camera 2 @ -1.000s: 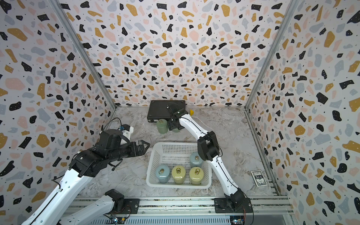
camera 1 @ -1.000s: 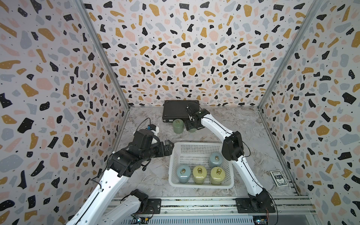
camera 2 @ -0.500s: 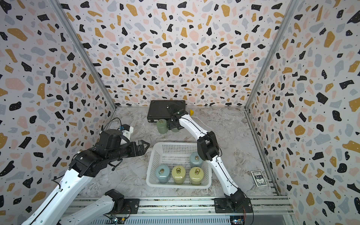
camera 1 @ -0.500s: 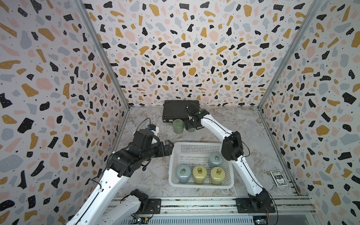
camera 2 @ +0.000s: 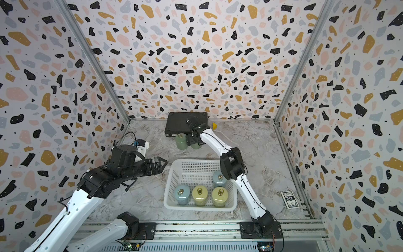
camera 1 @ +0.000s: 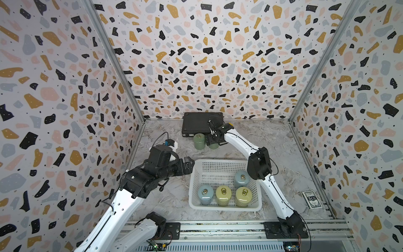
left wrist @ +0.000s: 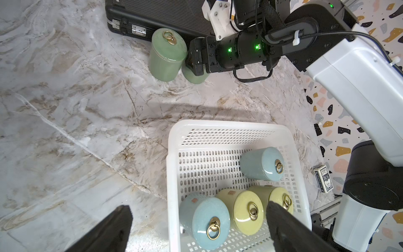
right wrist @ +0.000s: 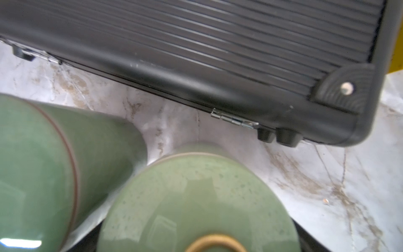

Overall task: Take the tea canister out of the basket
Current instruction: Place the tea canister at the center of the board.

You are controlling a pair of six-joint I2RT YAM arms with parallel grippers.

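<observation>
The green glazed ceramic tea canister (left wrist: 193, 76) stands upright on the marble-patterned tabletop (camera 1: 165, 196). It is outside the basket, between the basket and the far wall, just in front of the black ribbed hard case (camera 1: 200, 124). Its round lid, topped with a brass ring, fills the lower part of the right wrist view.

The right gripper (left wrist: 194, 65) hangs directly over this canister and covers its top in both top views. Dark finger parts show at either side of the lid, but it cannot be told whether they press on it or stand clear.

A second green canister of the same make (camera 1: 199, 141) stands just beside the first, on the side toward the left arm, with its ringed lid uncovered.

The white rectangular plastic basket with lattice sides (camera 1: 224, 208) sits nearer the robot, about mid-table. Four lidded canisters stand upright in it. Along the near wall are a pale blue canister (camera 1: 205, 194), a yellow canister (camera 1: 223, 194) and a second yellow canister (camera 1: 243, 195). Another pale blue canister (camera 1: 241, 179) stands behind the last of these.

The left gripper (camera 2: 162, 163) hovers near the basket's far left corner, its fingers spread wide with nothing between them.

A dark pack of playing cards (camera 1: 310, 199) lies near the right wall, well apart from the basket. A small yellow piece (camera 2: 214, 126) sits beside the case's right corner.
</observation>
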